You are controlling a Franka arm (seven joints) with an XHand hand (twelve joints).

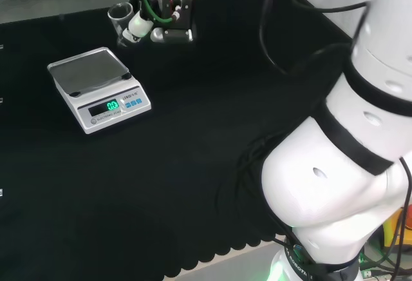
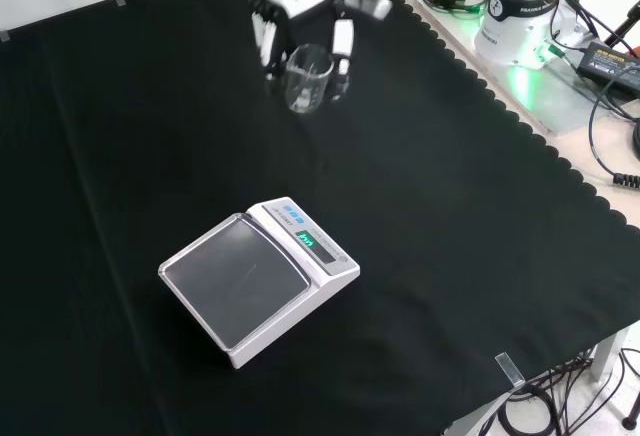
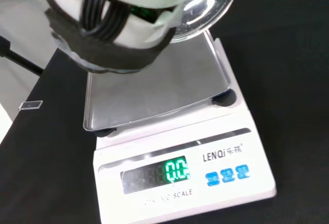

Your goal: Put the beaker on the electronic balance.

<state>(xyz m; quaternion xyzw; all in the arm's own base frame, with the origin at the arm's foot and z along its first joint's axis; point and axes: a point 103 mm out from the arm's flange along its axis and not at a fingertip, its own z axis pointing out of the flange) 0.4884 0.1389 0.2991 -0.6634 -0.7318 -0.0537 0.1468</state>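
A clear glass beaker (image 2: pixel 306 77) hangs in the air, held by the black and white hand (image 2: pixel 300 16), whose fingers curl round its sides. In the head view the beaker (image 1: pixel 120 15) sits left of the hand (image 1: pixel 154 20), above the cloth and beyond the balance. The white electronic balance (image 1: pixel 100 87) stands on the cloth with a bare steel pan (image 2: pixel 235 278) and a lit green display. In the wrist view the beaker's base (image 3: pixel 205 8) shows close up beside a blurred finger (image 3: pixel 113 34), with the balance pan (image 3: pixel 154 88) below it.
Black cloth covers the bench, with a scalloped edge (image 2: pixel 520 126) at the right of the front view. Cables and a power brick (image 2: pixel 610 56) lie past that edge by the arm's base (image 2: pixel 525 6). The arm's white links (image 1: pixel 347 152) fill the head view's right.
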